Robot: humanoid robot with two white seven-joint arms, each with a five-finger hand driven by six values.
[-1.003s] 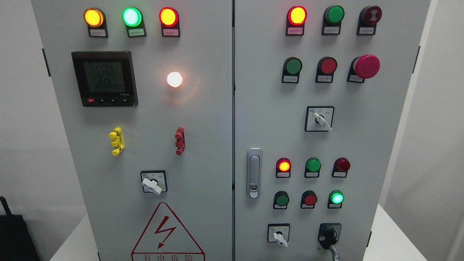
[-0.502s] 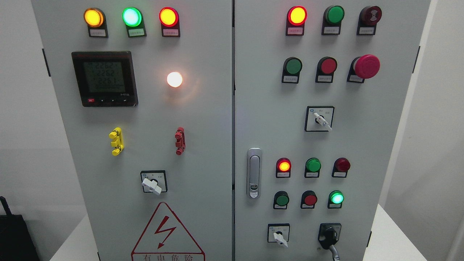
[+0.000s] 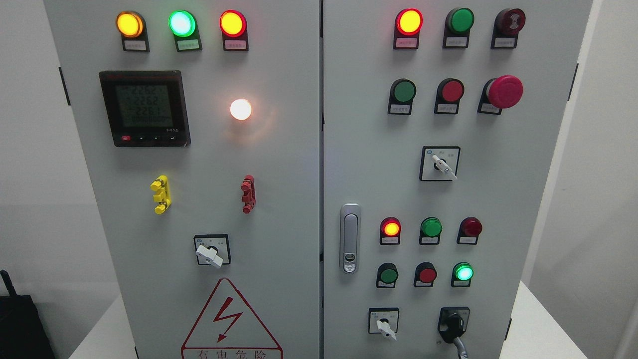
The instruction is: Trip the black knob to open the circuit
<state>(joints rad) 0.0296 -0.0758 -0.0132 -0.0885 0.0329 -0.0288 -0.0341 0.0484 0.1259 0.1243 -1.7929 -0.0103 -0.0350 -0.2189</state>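
The black knob [image 3: 453,323] sits at the lower right of the grey control cabinet's right door [image 3: 369,149], on a black square plate, with its lever pointing down and slightly right. Neither of my hands shows in the head view. A white selector switch [image 3: 385,327] stands just left of the black knob.
The cabinet fills the view. Lit indicator lamps [image 3: 182,23], push buttons [image 3: 403,90], a red mushroom stop button [image 3: 504,91], a meter [image 3: 144,108], more white selector switches [image 3: 209,255] and a door latch [image 3: 350,238] cover the doors. A black object [image 3: 20,324] stands at the lower left.
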